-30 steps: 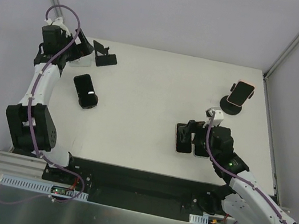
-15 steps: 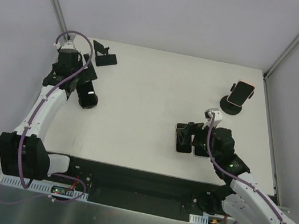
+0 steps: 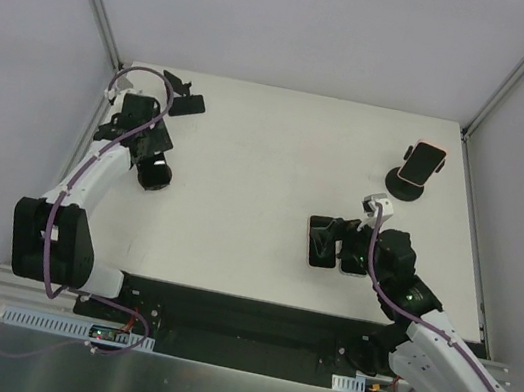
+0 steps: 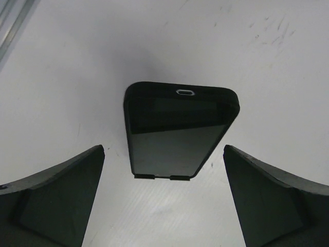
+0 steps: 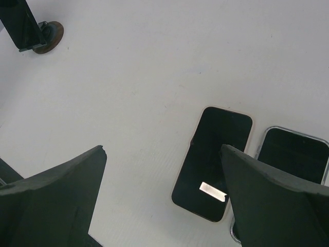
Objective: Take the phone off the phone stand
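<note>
On the white surface (image 3: 259,155), a phone (image 3: 422,161) sits tilted in a round-based stand (image 3: 401,188) at the far right. Nearer, the right pincer (image 3: 341,238) hangs over two phones lying flat side by side: a pale-edged phone (image 3: 317,246) and a second phone (image 3: 349,264), mostly hidden. At the far left, the left pincer (image 3: 150,158) hovers over a black phone (image 3: 156,175), with an empty stand (image 3: 186,99) just beyond.

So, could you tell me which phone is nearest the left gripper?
The black phone at far left, framed by the open left gripper; the two flat phones and the pink-edged phone sit far right.
</note>
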